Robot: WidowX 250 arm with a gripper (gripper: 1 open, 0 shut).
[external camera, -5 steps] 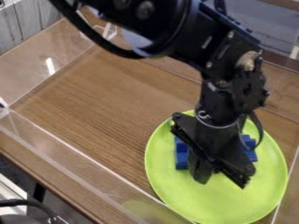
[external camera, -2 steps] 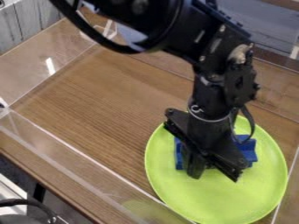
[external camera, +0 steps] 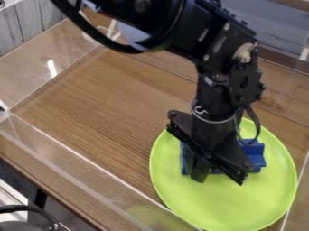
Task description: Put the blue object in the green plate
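Observation:
The green plate (external camera: 169, 185) lies on the wooden table at the front right. My black gripper (external camera: 219, 173) points down over the middle of the plate. The blue object (external camera: 252, 154) lies behind the fingers, one end showing on the right and the other (external camera: 189, 164) on the left. The jaws do not hold the blue object, which is resting on the plate. Its middle is hidden behind the gripper.
The wooden table top (external camera: 108, 99) is enclosed by clear plastic walls (external camera: 49, 149) at the left, front and back. The plate lies close to the front right corner. The black arm (external camera: 182, 36) reaches in from the back.
The gripper has shifted slightly left over the plate, and the wrist has moved a little. The jaws stay shut.

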